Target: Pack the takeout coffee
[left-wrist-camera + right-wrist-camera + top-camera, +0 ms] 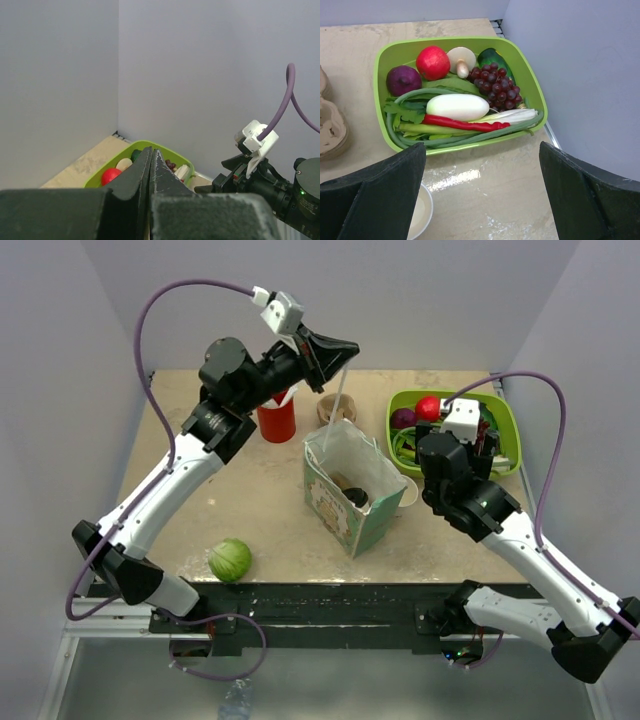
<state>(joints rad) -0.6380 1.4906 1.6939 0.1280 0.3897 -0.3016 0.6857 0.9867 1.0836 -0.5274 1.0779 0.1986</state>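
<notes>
Near the front edge of the table (280, 540), a green cabbage (230, 560). Just behind, mid-table, an open paper bag (335, 505), standing upright; inside it the takeout coffee (356, 497), only its black lid showing. Just beside the bag's right side, a lidless white paper cup (407, 495). Above and to the right of that cup, the right gripper (481, 150), fingers spread wide, grasping nothing. Farther back: a red cup (277, 422) with white straws, a cardboard cup carrier (330, 408), a green tray (382, 65) of vegetables, grapes (495, 85) among them. Highest and farthest, the left gripper (151, 156), clenched tight; something thin and white is pinched there; just what, impossible to tell.
</notes>
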